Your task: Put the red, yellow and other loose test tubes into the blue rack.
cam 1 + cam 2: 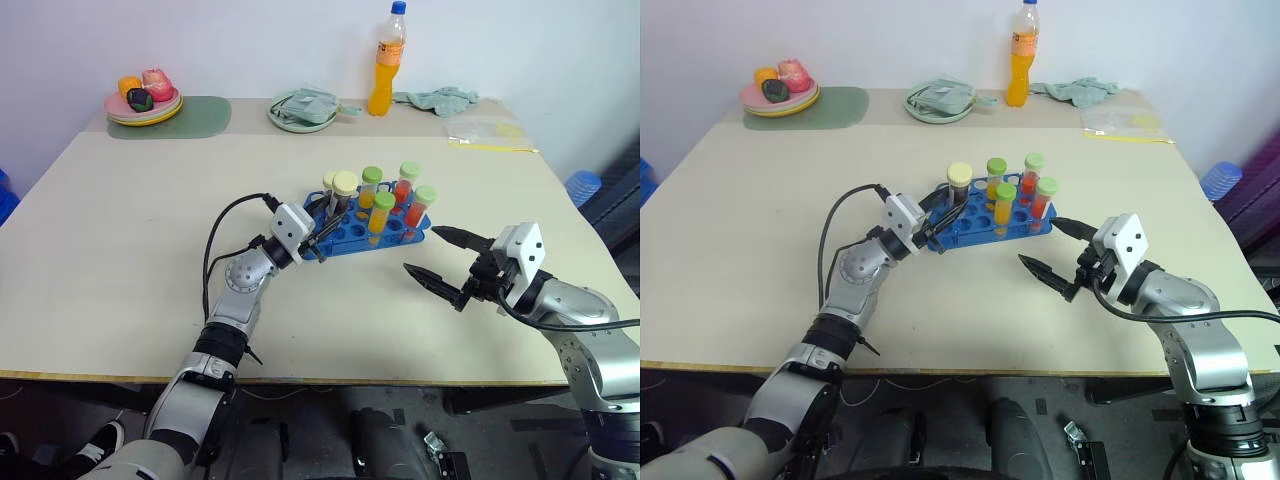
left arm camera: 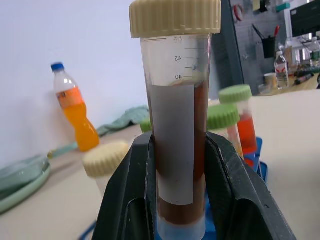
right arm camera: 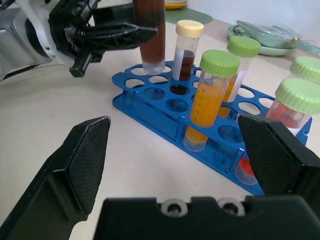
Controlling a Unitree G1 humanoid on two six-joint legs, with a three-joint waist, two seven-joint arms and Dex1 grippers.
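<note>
My left gripper [image 1: 325, 225] is shut on a test tube [image 2: 175, 150] with dark brown contents and a cream cap. The tube stands upright, its lower end at a hole at the left end of the blue rack [image 1: 362, 238]. Black fingers [image 2: 131, 195] clamp it on both sides. Several capped tubes stand in the rack: another cream-capped one [image 3: 187, 47], two yellow-orange ones with green caps [image 3: 209, 97], and red ones with green caps [image 1: 405, 186]. My right gripper [image 1: 437, 256] hovers open just right of the rack, nothing between its fingers.
Along the back edge of the table stand an orange drink bottle [image 1: 387, 60], a green plate [image 1: 290, 124] holding a cloth, stacked plates [image 1: 150, 115] of toy food on a green mat, a crumpled cloth [image 1: 437, 98] and a plastic bag [image 1: 492, 131].
</note>
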